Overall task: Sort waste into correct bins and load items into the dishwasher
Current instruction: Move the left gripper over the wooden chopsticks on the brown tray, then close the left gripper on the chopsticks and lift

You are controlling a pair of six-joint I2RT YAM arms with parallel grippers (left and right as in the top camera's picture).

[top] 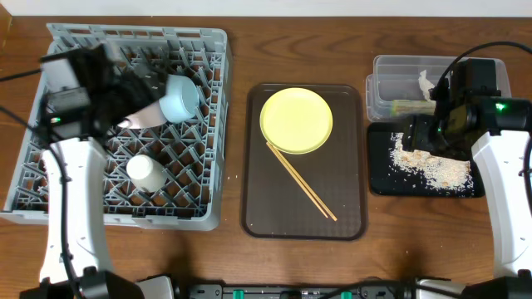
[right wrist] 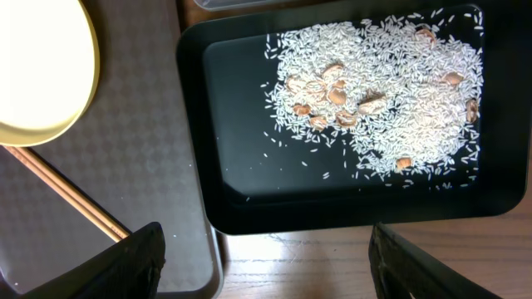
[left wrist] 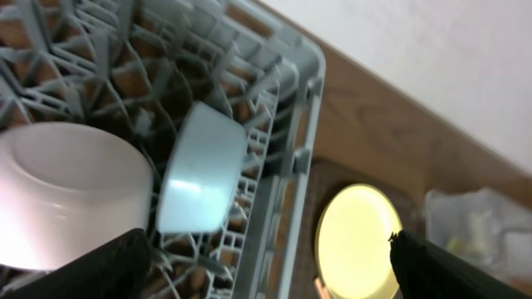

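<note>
Yellow plate, likely rigid and slick, is awaiting a rim grip left of the wide-open, empty right hand.

Even bright light; left wrist view blurred; yellow plate overexposed.

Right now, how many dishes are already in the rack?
3: a light blue bowl near the back, a white bowl beside it, mostly under the left arm from above, and a small white cup nearer the front. The arm may hide more.
</note>
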